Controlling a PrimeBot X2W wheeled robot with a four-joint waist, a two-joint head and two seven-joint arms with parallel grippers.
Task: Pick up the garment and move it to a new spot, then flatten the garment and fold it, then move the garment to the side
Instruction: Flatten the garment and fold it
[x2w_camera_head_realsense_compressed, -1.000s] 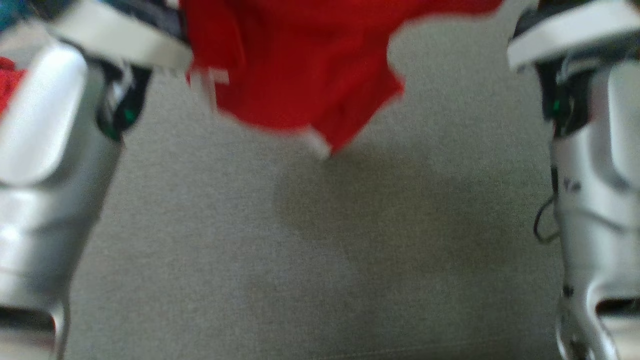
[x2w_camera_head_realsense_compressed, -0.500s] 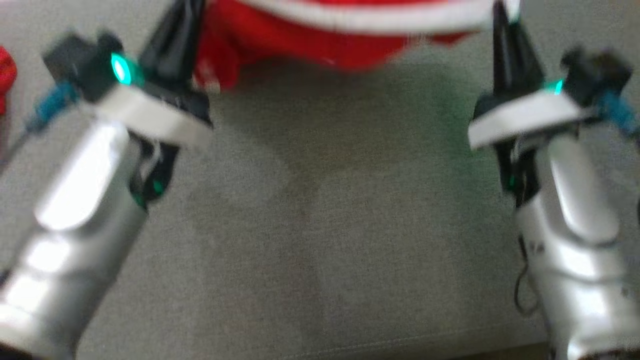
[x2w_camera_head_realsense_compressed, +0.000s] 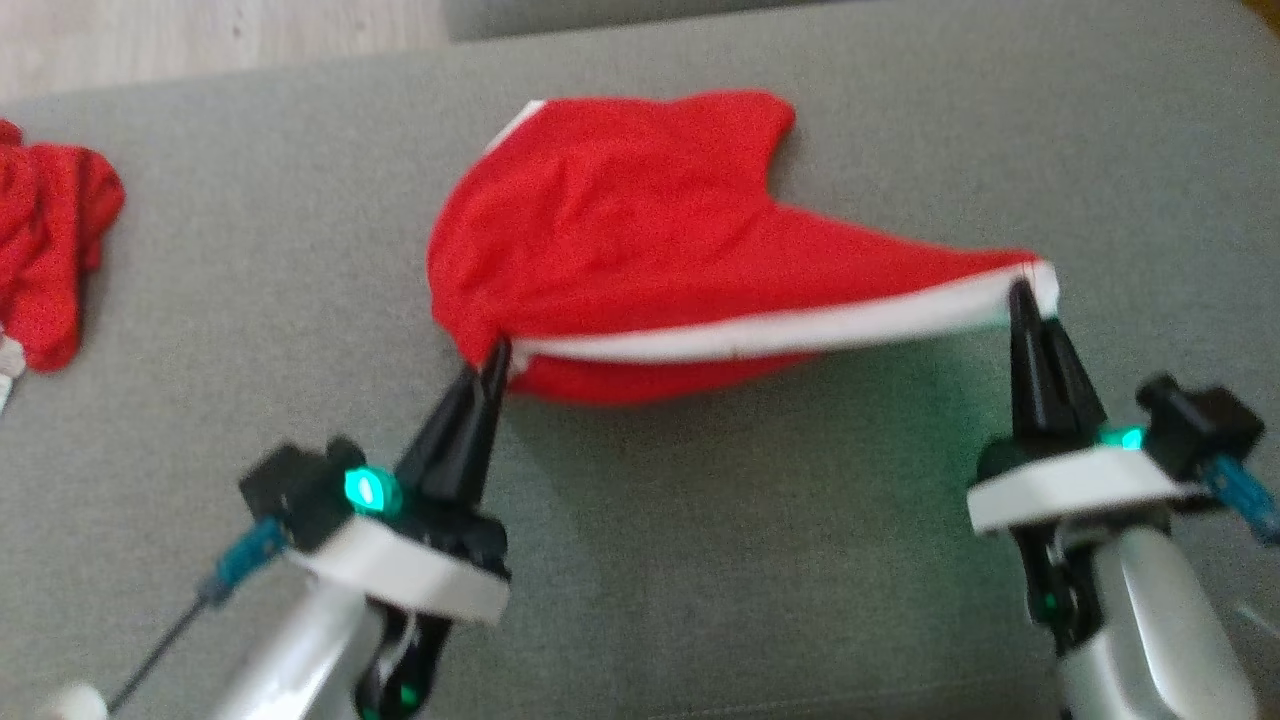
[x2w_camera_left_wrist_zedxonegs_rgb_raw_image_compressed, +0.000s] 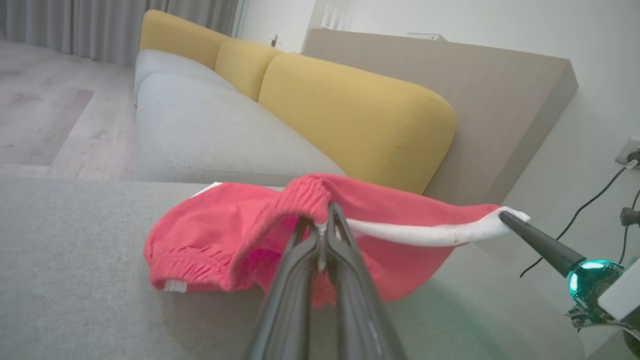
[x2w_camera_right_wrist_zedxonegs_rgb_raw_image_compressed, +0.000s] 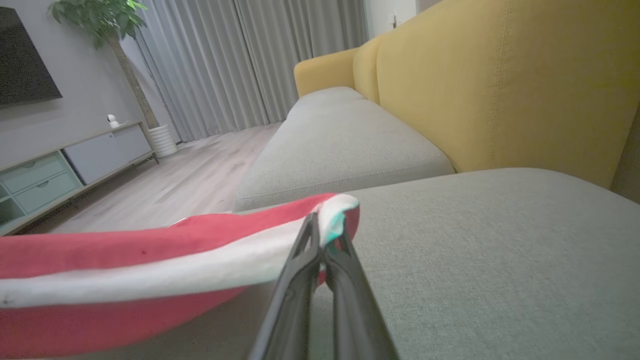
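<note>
Pressed together at both ends of a white side stripe, the jaws are seen pinching cloth: the left gripper (x2w_camera_head_realsense_compressed: 497, 352) is clamped on one end and the right gripper (x2w_camera_head_realsense_compressed: 1021, 290) on the other, so the band is drawn taut between them.

A second ago the red garment (x2w_camera_head_realsense_compressed: 620, 230) was hanging in the air above the grey cushion (x2w_camera_head_realsense_compressed: 750, 560), blurred, with its shadow beneath. Now its far part is laid on the middle of that cushion, while the gripped edge is held just clear of the fabric. The head camera has also shifted, so part of the apparent change is not the garment's own. From this it may be judged that the carry to a new spot is nearly done and that flattening comes next, since the body of the garment is bunched and rumpled.

The underside of the garment is hidden, and its leg openings cannot be told apart with certainty. A second red cloth (x2w_camera_head_realsense_compressed: 50, 250), at the cushion's left end, is cut off by the picture's edge.
</note>
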